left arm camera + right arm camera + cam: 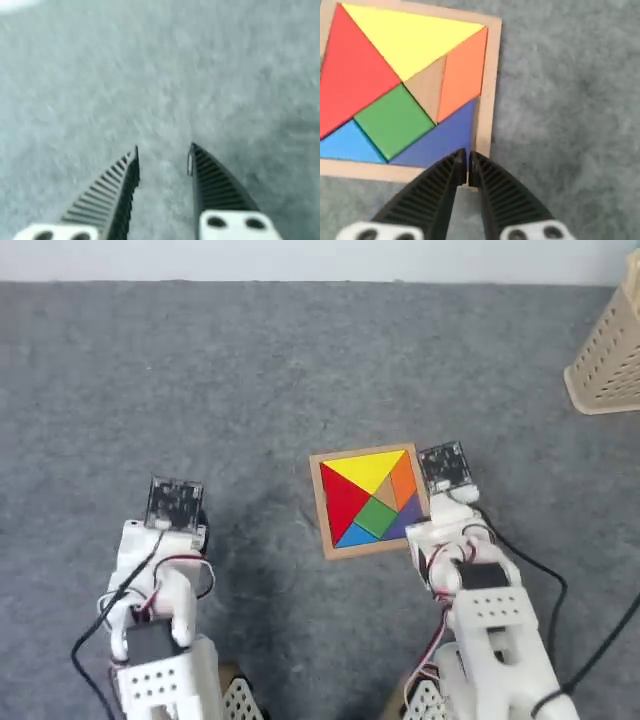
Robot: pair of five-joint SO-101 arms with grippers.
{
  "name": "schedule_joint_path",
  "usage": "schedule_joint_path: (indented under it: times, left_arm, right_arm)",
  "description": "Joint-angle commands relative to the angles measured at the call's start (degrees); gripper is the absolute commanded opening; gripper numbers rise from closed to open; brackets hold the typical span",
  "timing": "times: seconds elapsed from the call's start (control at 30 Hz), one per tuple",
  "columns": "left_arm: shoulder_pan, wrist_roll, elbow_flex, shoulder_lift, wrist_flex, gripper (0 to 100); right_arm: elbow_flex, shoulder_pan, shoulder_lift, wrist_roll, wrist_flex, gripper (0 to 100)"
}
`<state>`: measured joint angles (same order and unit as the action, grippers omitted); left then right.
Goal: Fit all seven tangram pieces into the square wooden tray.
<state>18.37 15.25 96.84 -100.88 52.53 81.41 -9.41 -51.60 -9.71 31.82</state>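
Black ribbed fingers (440,185) of the right gripper (467,159) come together at their tips with only a thin slit between them and nothing clamped there. The tips lie over the rim of the square wooden tray (492,75), at the edge beside the purple triangle (442,137); I cannot tell whether they touch the wood.

All seven pieces lie flat inside the tray and fill it as a square. The yellow triangle (410,40) and the red triangle (350,75) are the two large ones and meet along a long edge. The orange parallelogram (462,70) runs along the rim next to the yellow piece, with the purple triangle touching its end. A small tan triangle (427,87) sits between the yellow piece, the orange piece and the green square (394,120). The blue triangle (345,142) fills the gap between the red piece, the green square and the rim.

The left gripper (163,150) is released, its two fingers spread in a V over bare grey felt, with nothing between them.

From above, the tray rests on the grey surface (250,370) just in front of the right arm (480,590). The left arm (160,580) stands well apart from the tray, off to its side. A beige perforated block (605,350) stands at the far edge of the surface, well apart from the tray.
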Motion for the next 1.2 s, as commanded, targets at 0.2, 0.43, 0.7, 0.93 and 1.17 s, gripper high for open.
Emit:
schedule_joint_path:
  times: [0.2,0.43,0.7,0.93,1.17]
  left_arm:
    - [-4.2,-1.8,-0.2,-1.8,9.8,15]
    - [-4.3,-1.8,-0.2,-1.9,19.5,15]
    - [-4.3,-1.8,-0.2,-1.9,19.3,15]
    - [-4.3,-1.8,-0.2,-1.9,19.3,15]
    - [-4.3,-1.8,-0.2,-1.9,19.3,15]
  right_arm:
    - [14.1,0.0,-19.2,0.7,-1.0,0.6]
    - [15.5,6.9,-35.2,0.7,11.9,0.6]
    - [15.3,28.4,-48.7,0.7,37.3,0.6]
    - [15.0,39.3,-52.3,1.0,43.2,0.6]
    - [15.0,39.4,-52.2,0.9,43.1,0.6]
